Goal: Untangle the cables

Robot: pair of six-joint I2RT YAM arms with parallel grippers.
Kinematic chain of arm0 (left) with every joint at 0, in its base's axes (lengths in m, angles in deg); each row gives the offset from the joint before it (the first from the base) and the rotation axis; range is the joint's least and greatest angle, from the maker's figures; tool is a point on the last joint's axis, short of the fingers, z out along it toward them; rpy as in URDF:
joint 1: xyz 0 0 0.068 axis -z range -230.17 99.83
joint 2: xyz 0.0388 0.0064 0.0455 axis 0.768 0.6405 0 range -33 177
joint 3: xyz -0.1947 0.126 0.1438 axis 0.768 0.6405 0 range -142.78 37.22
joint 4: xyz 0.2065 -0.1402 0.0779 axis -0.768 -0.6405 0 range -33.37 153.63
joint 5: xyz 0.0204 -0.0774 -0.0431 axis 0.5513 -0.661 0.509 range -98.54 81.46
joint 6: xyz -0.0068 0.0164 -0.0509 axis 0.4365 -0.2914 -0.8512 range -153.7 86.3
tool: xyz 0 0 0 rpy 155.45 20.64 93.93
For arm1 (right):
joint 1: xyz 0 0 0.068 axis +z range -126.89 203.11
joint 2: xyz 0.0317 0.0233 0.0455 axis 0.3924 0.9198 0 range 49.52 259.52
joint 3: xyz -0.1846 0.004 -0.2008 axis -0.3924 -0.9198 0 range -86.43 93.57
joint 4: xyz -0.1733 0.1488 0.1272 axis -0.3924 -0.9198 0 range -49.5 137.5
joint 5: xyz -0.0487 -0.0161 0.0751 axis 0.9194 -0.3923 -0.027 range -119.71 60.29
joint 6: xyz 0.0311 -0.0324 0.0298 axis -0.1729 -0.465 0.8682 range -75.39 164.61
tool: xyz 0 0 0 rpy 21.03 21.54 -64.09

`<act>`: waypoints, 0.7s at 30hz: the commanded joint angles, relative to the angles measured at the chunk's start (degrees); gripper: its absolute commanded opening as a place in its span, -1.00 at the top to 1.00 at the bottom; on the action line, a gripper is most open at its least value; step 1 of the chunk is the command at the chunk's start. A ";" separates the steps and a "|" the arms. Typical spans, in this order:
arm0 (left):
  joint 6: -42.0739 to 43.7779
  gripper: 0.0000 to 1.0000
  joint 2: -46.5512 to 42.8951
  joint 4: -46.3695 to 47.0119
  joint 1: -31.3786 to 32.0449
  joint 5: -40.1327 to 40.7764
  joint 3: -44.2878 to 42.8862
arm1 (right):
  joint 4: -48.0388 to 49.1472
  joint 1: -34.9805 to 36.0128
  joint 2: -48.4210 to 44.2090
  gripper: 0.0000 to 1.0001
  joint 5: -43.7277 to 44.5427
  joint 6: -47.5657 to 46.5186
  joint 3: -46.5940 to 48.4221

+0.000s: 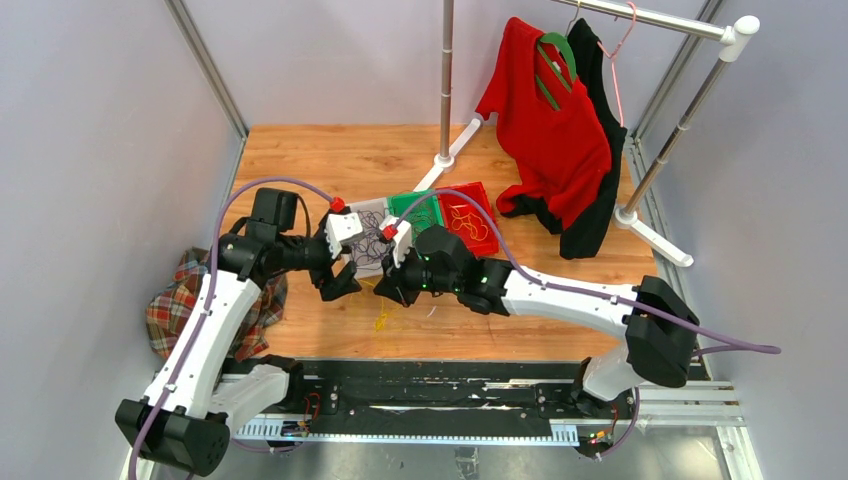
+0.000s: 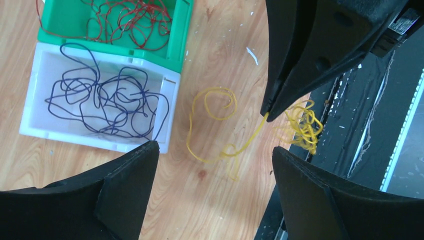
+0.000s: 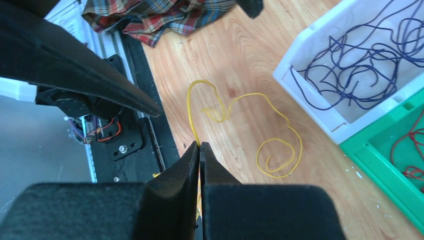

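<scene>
A thin yellow cable lies looped on the wooden table, also in the right wrist view and the top view. My right gripper is shut on it partway along, high above the table; a small yellow tangle hangs behind its tips. My left gripper is open and empty, hovering over the yellow cable. Dark purple cables lie in a white bin. Red-brown cables lie in a green bin.
A red bin with yellow strands sits right of the green bin. A plaid cloth lies at the left edge. A clothes rack with a red shirt stands at the back right. A black base rail runs along the near edge.
</scene>
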 commanded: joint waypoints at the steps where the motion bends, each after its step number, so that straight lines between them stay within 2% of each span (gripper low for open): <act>1: 3.17 -0.73 -0.39 -0.27 -0.25 -3.92 -0.28 | -0.37 1.54 -1.61 0.99 -3.71 0.70 2.11; 6: 5.11 -0.58 -0.83 -2.40 -0.05 -7.67 1.22 | 0.02 1.81 -2.82 0.99 -4.25 1.47 2.20; 15: 4.34 0.14 -0.48 -3.87 1.48 -10.29 0.68 | 1.43 1.84 -4.79 0.99 -4.00 2.96 1.46; 17: 3.62 0.38 -0.21 -3.95 1.59 -10.71 0.42 | 1.61 1.84 -5.04 0.99 -3.81 3.20 1.24; 20: 1.76 0.90 -0.15 -3.95 1.68 -10.54 -1.24 | 1.89 1.91 -5.52 0.98 -1.88 3.47 0.33; 21: 0.73 0.98 -0.24 -3.98 1.66 -10.58 -2.22 | 2.10 1.92 -5.63 0.89 -0.79 3.71 -0.08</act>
